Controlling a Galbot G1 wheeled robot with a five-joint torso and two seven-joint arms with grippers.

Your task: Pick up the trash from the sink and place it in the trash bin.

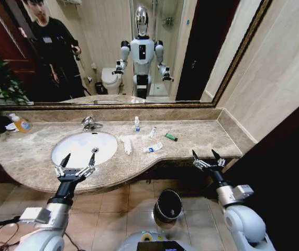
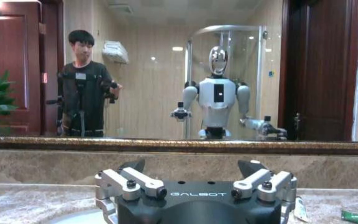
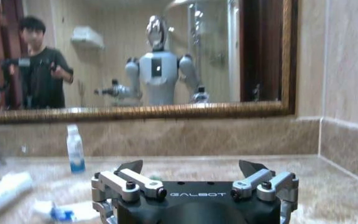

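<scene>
Beige marble surrounds the white oval sink [image 1: 81, 149]. Left gripper [image 1: 76, 166] hovers at the basin's front edge, fingers spread, holding nothing. Beside the basin on the counter lie a crumpled white tissue [image 1: 126, 144], a white-and-blue packet [image 1: 153, 148], a small white tube [image 1: 152, 132] and a green tube [image 1: 171, 137]. Below stands the black trash bin [image 1: 168, 205]. Right gripper [image 1: 207, 160] hangs off the counter's right end, fingers spread, empty.
</scene>
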